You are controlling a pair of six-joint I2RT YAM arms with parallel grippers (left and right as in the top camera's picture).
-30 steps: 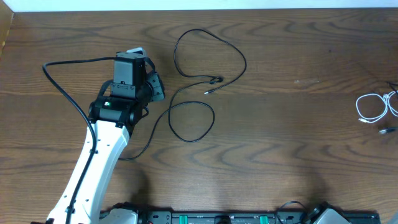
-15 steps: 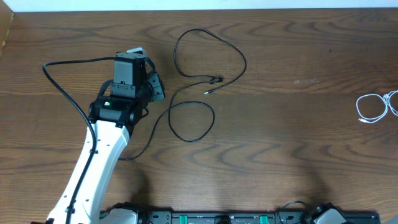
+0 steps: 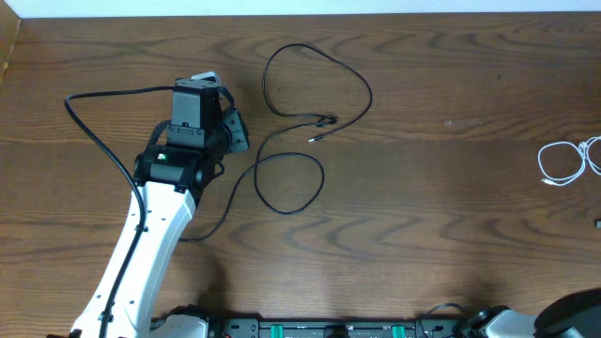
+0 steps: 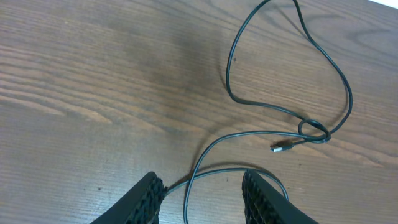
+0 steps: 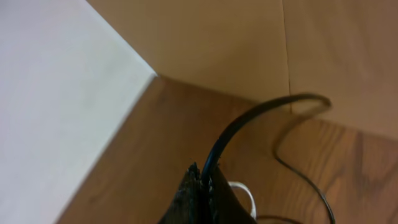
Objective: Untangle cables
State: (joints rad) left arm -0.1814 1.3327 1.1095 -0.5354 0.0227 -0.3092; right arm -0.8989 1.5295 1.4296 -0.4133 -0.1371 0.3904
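Observation:
A long black cable (image 3: 364, 86) lies in loops on the table, with a small knot (image 4: 314, 131) and a plug end (image 4: 281, 147) beside it. My left gripper (image 4: 202, 177) hovers open over the cable's lower loop, where two strands cross between its fingers without being gripped. A white cable (image 3: 562, 163) lies coiled at the right edge. In the right wrist view my right gripper (image 5: 204, 180) is shut on a second black cable (image 5: 249, 118) that arcs up from its tips. The white cable (image 5: 246, 193) shows just behind the fingers.
The left arm's own thick black cable (image 3: 94, 131) curves across the table's left side. A part of the right arm (image 3: 573, 319) shows at the bottom right corner. The table's corner and white and tan walls lie beyond the right gripper.
The black cable end beside the white cable has almost left the overhead view. A part of the right arm has come in at the bottom right. The left arm has not moved.

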